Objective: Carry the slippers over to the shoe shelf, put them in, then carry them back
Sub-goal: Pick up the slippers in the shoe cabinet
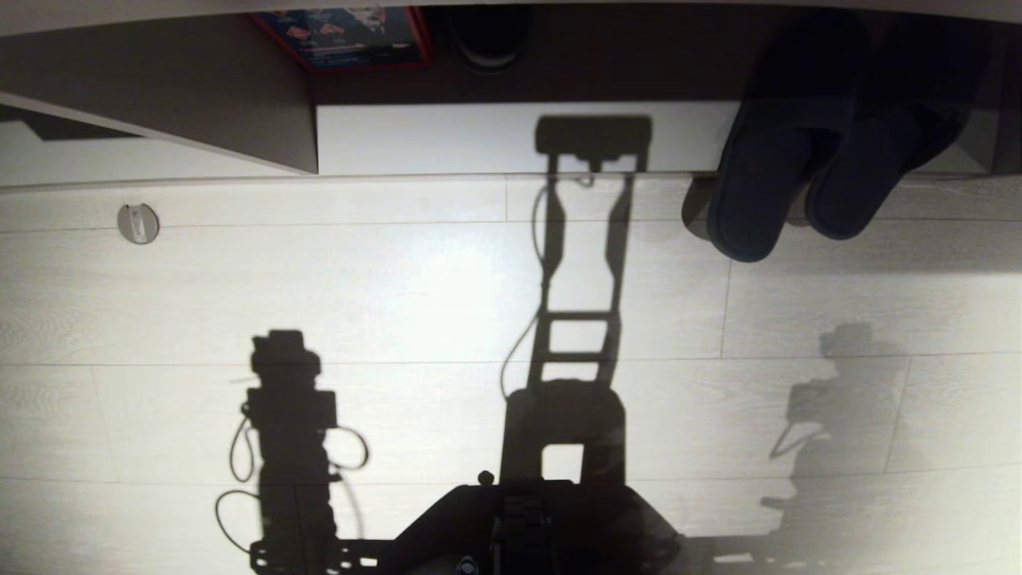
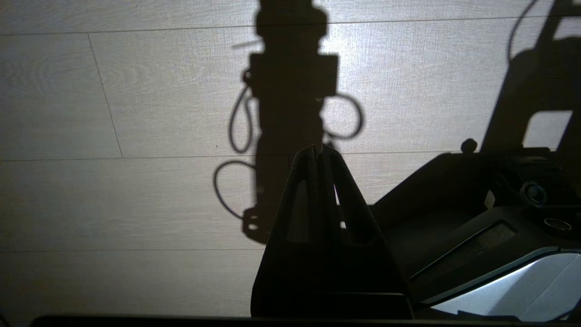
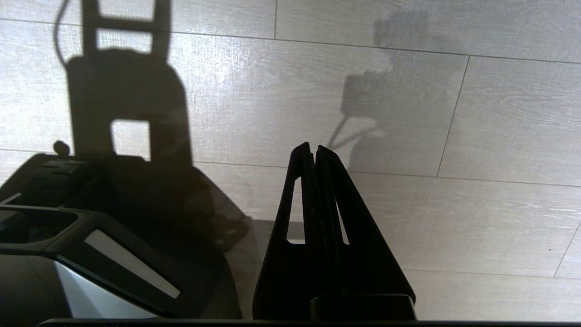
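I see the 2 slippers point(image 1: 806, 176) at 1 o'clock, heels hanging over the shelf point(image 1: 511, 136) lip. Both claws, left point(image 2: 317, 152) and right point(image 3: 313, 150), are closed, empty. Next, I judge: reach and retrieve them.

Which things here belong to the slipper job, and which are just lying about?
Job:
- slippers, heels poking out of the shelf's front
- shoe shelf

Lying about:
- red-edged box in the shelf
- round floor fitting
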You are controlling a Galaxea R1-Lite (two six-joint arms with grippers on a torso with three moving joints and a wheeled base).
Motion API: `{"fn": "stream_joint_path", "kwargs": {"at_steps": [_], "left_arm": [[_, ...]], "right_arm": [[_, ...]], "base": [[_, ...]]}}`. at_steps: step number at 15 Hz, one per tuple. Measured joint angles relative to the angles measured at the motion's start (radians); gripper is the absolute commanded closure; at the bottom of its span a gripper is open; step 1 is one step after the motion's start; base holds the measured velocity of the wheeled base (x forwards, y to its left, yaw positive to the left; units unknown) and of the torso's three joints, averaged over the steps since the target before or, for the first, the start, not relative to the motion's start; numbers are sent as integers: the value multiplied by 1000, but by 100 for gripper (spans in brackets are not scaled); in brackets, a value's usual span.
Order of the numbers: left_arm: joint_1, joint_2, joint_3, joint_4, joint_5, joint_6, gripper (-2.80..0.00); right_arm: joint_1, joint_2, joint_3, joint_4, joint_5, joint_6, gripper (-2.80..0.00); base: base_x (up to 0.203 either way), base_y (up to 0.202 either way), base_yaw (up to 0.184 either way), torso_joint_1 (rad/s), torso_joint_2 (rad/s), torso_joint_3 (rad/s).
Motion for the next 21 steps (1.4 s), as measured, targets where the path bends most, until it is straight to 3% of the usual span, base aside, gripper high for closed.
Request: {"fn": "stream_joint_path", "kwargs": {"at_steps": [8, 13, 21], "left_arm": [[0, 0, 0, 0, 0, 0, 0], [0, 0, 0, 0, 0, 0, 0], [0, 0, 0, 0, 0, 0, 0]], "right_arm": [[-1, 84, -32, -115, -10, -2, 0], [-55, 388, -64, -378, -20, -19, 0], [-130, 817, -165, -619, -26, -50, 0]], "base": [[0, 0, 0, 0, 0, 0], [0, 0, 0, 0, 0, 0], [0, 0, 0, 0, 0, 0]]}}
